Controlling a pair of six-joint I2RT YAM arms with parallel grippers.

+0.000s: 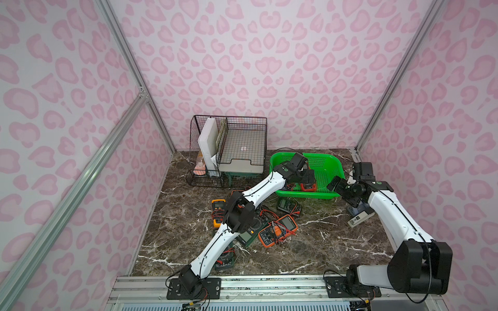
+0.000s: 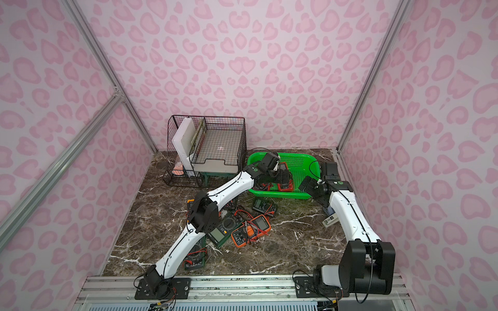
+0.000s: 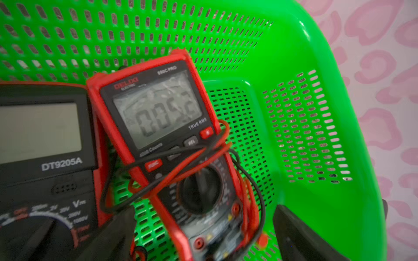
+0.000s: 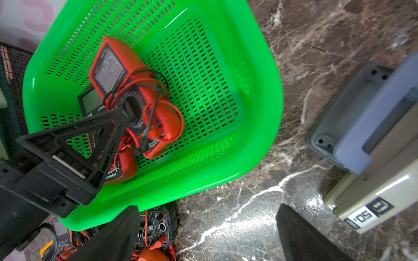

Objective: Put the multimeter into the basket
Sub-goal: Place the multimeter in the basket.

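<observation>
The bright green basket (image 1: 304,194) (image 2: 277,195) stands at the back right of the marble table. A red multimeter (image 3: 158,108) (image 4: 135,90), wrapped in red and black leads, lies tilted inside it, resting partly on a black DT9205A multimeter (image 3: 45,158) (image 4: 90,101). My left gripper (image 1: 310,175) (image 3: 203,210) hangs over the basket, open. Its fingers (image 3: 300,232) stand apart from the red multimeter's lower end on both sides. My right gripper (image 1: 332,185) (image 4: 207,210) is open over bare marble just outside the basket's near right corner.
Several more multimeters with tangled leads lie mid-table: orange (image 1: 277,230), yellow (image 1: 218,207), dark green (image 1: 250,231) and black (image 1: 289,206). A black wire organizer (image 1: 229,150) stands at the back. A grey and beige device (image 1: 359,216) (image 4: 373,135) sits under the right arm.
</observation>
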